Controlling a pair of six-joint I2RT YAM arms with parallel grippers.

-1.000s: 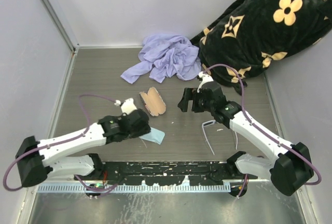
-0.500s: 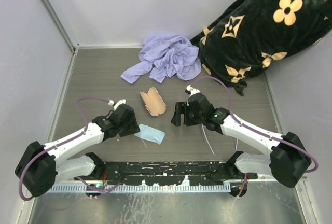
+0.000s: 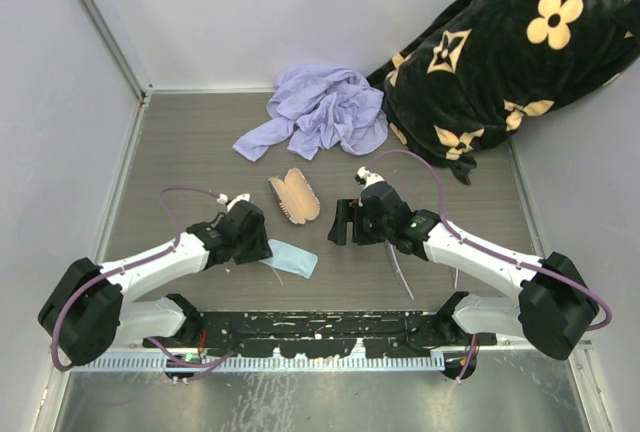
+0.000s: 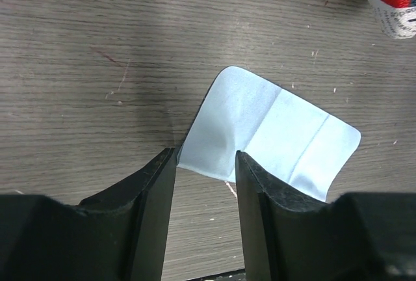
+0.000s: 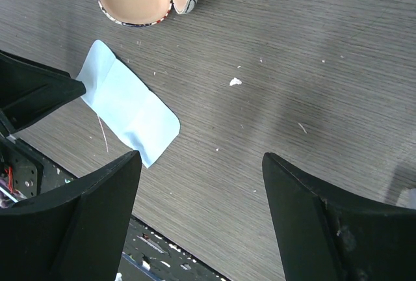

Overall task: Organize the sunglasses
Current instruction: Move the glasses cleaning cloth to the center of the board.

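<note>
Sunglasses (image 3: 403, 277) lie flat on the tabletop (image 3: 200, 152) near the front edge. They are partly under the right forearm, and only the thin white arms show. Right gripper (image 3: 338, 224) hovers with its fingers spread wide and nothing between them. It sits just right of the open red-and-white case (image 3: 293, 197). Left gripper (image 4: 205, 157) is low, fingers (image 4: 153, 203) parted around the near corner of the light-blue cloth (image 4: 273, 131), which puckers slightly there. Cannot tell whether they pinch it.
</note>
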